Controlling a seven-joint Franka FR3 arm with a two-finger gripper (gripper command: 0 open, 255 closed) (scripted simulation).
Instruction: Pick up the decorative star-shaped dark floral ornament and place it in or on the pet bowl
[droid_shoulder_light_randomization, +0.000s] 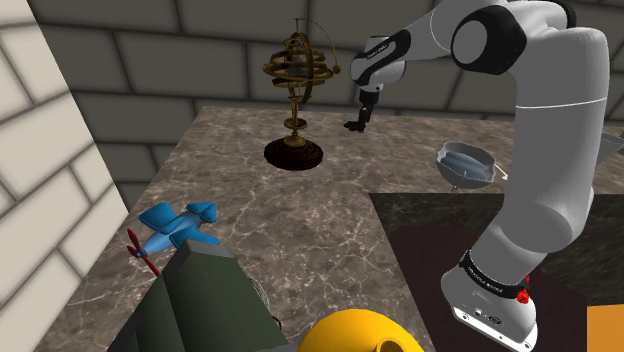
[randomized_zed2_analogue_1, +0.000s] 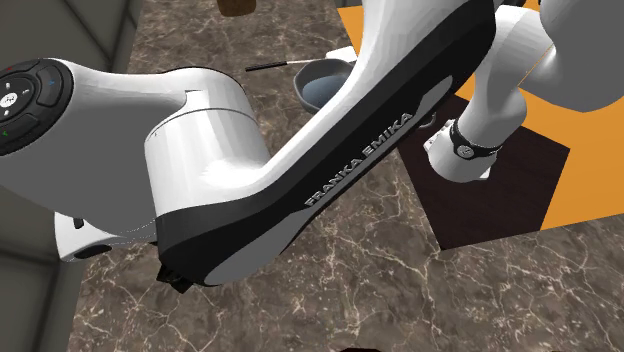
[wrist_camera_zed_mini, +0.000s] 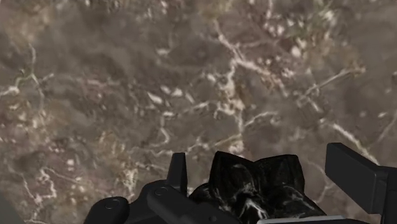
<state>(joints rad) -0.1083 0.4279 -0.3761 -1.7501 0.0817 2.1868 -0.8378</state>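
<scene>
My black gripper (droid_shoulder_light_randomization: 358, 120) hangs above the marble counter (droid_shoulder_light_randomization: 330, 200), to the right of a brass armillary sphere. In the wrist view its two fingers (wrist_camera_zed_mini: 179, 170) clasp a dark, glossy, petal-edged ornament (wrist_camera_zed_mini: 254, 188), with veined marble below it. In the shoulder view the ornament (droid_shoulder_light_randomization: 353, 126) is a small dark lump at the fingertips, off the surface. The pet bowl (droid_shoulder_light_randomization: 468, 164), a grey-blue dish, stands on the counter towards the shoulder view's right of the gripper. The bowl (randomized_zed2_analogue_1: 322, 82) also peeks out behind the arm in the second exterior view.
A brass armillary sphere (droid_shoulder_light_randomization: 299, 85) on a dark round base stands close to the gripper. A blue toy plane (droid_shoulder_light_randomization: 178, 228), a dark green block (droid_shoulder_light_randomization: 195, 300) and a yellow rounded object (droid_shoulder_light_randomization: 362, 335) lie at the near edge. Stone walls enclose the back and left.
</scene>
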